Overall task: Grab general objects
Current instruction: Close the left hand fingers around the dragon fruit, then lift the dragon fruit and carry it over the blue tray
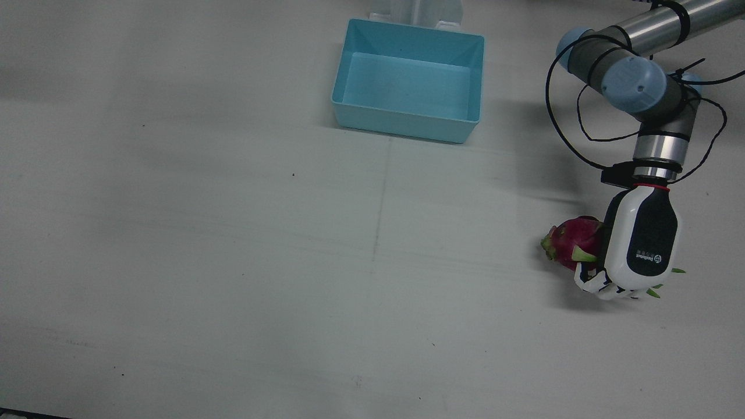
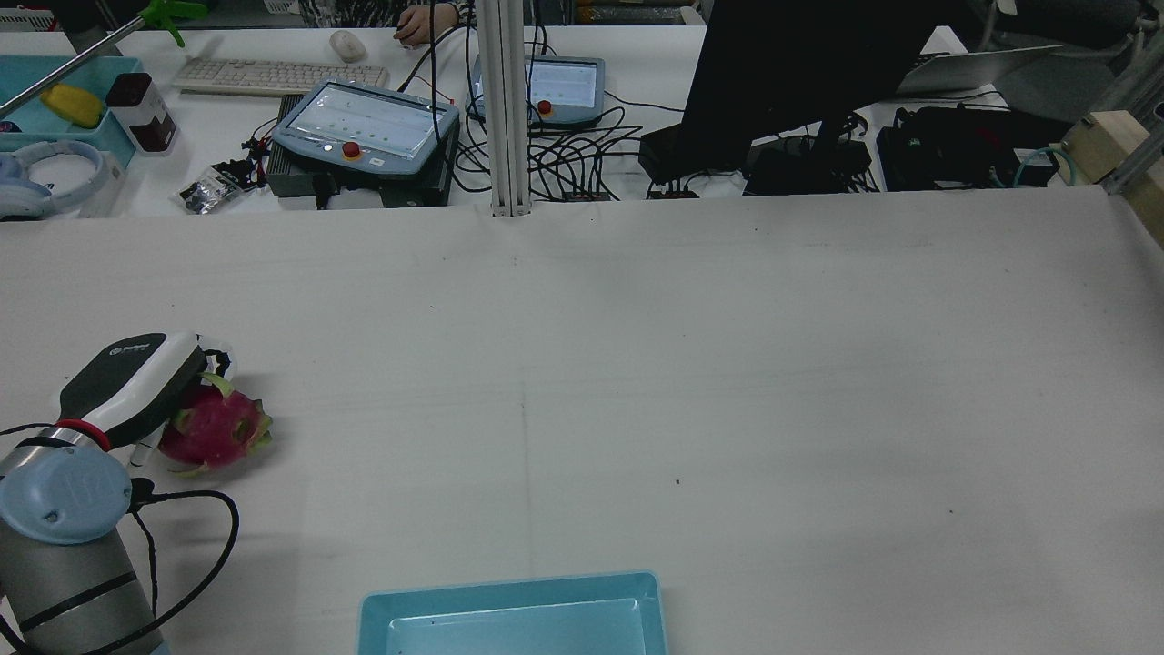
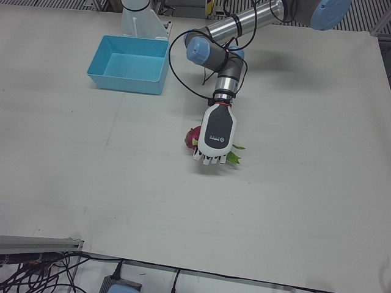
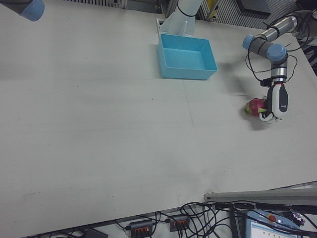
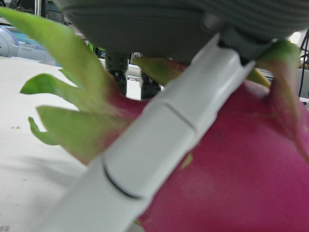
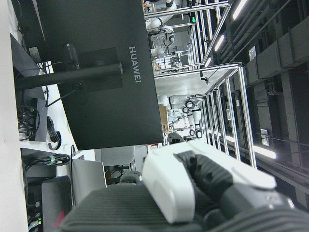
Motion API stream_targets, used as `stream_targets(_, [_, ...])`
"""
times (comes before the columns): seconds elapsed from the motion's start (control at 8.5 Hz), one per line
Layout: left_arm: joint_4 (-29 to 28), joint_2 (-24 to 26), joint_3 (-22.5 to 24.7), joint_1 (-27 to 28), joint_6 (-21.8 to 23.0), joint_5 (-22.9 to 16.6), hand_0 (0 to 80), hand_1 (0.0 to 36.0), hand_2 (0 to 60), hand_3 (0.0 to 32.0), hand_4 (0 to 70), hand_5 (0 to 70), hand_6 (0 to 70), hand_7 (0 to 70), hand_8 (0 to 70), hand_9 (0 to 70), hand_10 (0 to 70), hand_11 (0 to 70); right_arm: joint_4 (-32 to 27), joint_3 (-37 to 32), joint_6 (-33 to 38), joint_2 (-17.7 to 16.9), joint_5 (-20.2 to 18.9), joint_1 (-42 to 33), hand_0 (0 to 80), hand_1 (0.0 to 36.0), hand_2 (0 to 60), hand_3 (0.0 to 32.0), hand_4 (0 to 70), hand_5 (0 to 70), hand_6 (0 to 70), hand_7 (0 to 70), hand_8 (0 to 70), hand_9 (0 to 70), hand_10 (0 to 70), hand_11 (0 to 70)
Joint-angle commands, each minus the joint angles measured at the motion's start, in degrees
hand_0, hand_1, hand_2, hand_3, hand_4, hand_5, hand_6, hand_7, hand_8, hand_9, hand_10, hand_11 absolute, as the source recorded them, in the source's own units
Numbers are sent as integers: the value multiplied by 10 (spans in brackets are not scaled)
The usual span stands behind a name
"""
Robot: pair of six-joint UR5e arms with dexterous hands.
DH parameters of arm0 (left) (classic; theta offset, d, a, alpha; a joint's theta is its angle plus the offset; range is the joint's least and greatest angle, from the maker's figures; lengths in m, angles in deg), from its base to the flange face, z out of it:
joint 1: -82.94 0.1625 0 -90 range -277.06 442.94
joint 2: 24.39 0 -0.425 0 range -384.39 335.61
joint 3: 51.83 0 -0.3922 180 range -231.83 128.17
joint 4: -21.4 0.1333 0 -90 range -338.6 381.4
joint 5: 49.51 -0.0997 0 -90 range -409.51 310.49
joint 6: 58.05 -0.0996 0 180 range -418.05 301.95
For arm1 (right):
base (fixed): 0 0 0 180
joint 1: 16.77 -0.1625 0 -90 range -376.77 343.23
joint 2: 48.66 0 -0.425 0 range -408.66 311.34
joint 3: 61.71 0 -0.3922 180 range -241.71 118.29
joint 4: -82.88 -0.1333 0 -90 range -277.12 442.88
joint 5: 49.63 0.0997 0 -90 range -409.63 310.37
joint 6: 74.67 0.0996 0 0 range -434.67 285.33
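A magenta dragon fruit (image 1: 573,238) with green scales lies on the white table at the robot's far left. It also shows in the rear view (image 2: 214,428), the left-front view (image 3: 192,135) and the right-front view (image 4: 253,105). My left hand (image 1: 640,244) lies over it, fingers curled around its front side. The left hand view shows a white finger (image 5: 159,135) pressed across the fruit's skin (image 5: 241,169). The fruit rests on the table. My right hand (image 6: 193,183) shows only partly in its own view, facing away from the table.
An empty light-blue bin (image 1: 407,125) stands at the table's middle near the robot's pedestal, also in the rear view (image 2: 509,591). A monitor, keyboard and cables sit on the desk beyond the table's far edge.
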Motion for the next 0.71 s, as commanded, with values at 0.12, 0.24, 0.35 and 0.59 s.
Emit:
stream_targets(0.12, [-42,66,31,-83,0,-202,800,360,600,0,700,700,700,700,658,700,501,700,0,0,0,0,0,0,0,0,0,0,0,0,0,0,0,0,0,0])
stream_targets(0.24, [-108,85,19,-135,1,-331,800,360,600,0,700,700,700,700,669,700,542,700,0,-1,0,0,0,0,0,0,0,0,0,0,0,0,0,0,0,0])
stream_targets(0.35, [-130,150,1,-186,2,-465,800,360,600,0,700,700,700,700,681,700,620,700,0,-1,0,0,0,0,0,0,0,0,0,0,0,0,0,0,0,0])
stream_targets(0.59, [-171,179,15,-209,83,-610,800,360,600,0,700,700,700,700,700,700,700,700,0,-1,0,0,0,0,0,0,0,0,0,0,0,0,0,0,0,0])
